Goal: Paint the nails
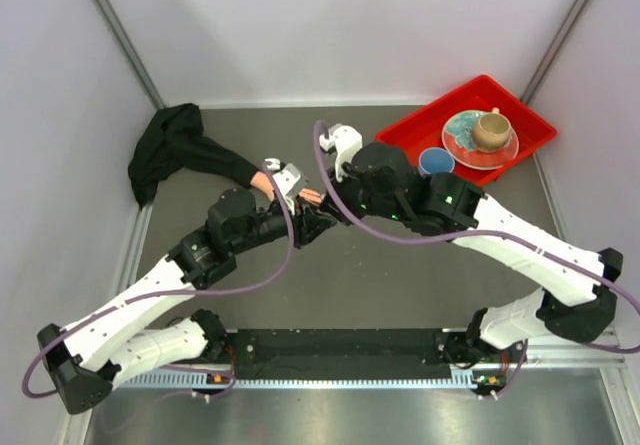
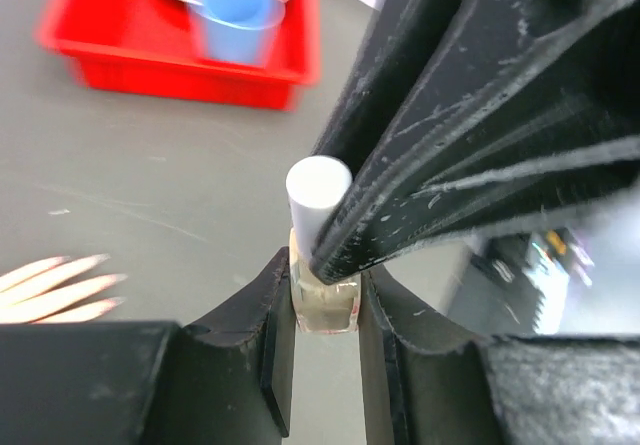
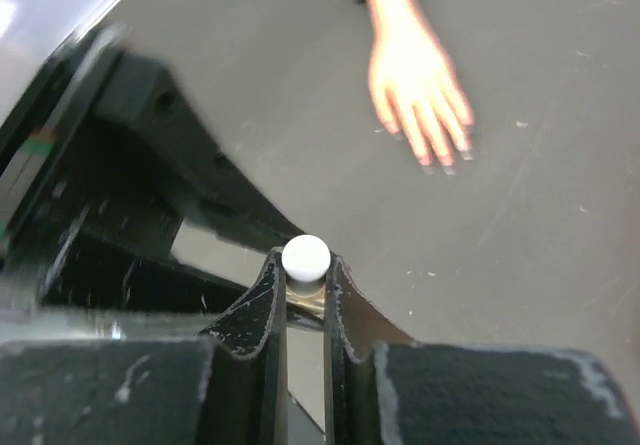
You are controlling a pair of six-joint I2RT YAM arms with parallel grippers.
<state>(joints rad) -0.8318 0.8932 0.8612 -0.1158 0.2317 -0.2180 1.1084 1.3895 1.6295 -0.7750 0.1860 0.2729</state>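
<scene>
Top external: mannequin hand (image 1: 263,183) with black sleeve (image 1: 175,145) lies left of centre, beside both wrists; red tray (image 1: 425,120) far right.
Left wrist: left gripper (image 2: 325,280) clamped on nail-polish bottle (image 2: 325,307); nails (image 2: 108,279) on the table to its left.
Right wrist: right gripper (image 3: 305,270) closed on white cap (image 3: 305,256); nails above, just right of centre.

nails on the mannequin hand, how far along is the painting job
Done: the bottle is clamped in the left gripper. In hand: the right gripper is closed on its white cap, apparently to unscrew it. Left: the cap is still on, no brush is out, and the mannequin hand lies apart, so the nails all remain to be painted.
</scene>
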